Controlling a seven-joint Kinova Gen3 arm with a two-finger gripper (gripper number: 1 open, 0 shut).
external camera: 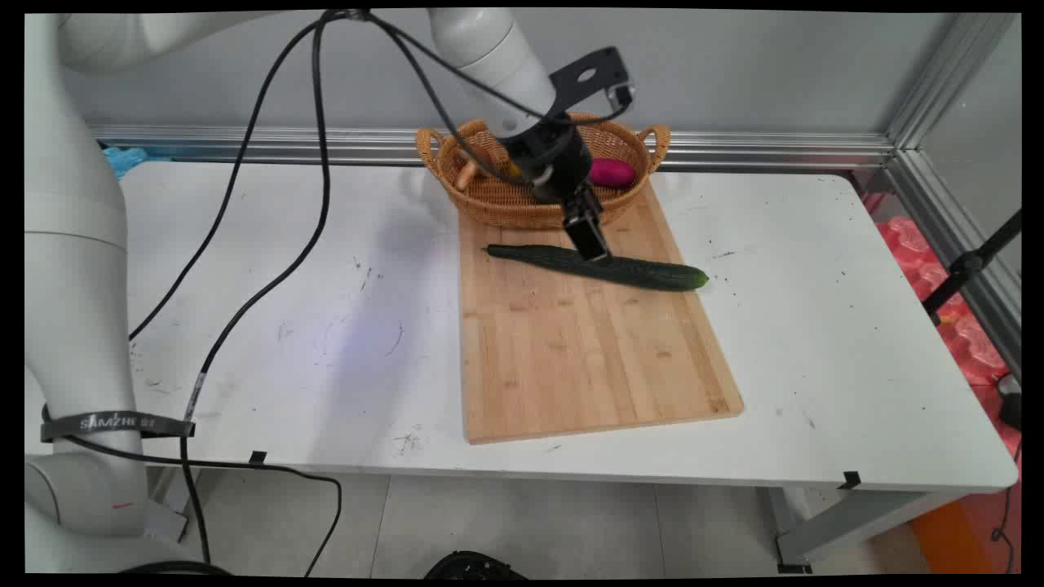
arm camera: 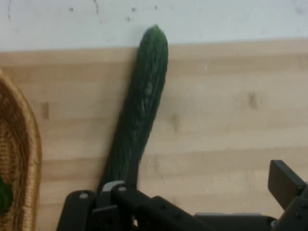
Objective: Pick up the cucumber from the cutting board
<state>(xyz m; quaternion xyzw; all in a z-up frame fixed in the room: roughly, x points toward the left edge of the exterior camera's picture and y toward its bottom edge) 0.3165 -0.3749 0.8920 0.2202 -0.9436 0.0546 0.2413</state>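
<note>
The black two-finger pincer (external camera: 598,251) stands spread at the long dark-green cucumber (external camera: 599,267) on the pale wooden cutting board (external camera: 571,350); centring both fingers looks wise.

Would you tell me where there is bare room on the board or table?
Free: the cutting board nearer the camera than the cucumber, and the table on either side. Crowded: the board's far end, where the basket, gripper and cucumber meet.
</note>
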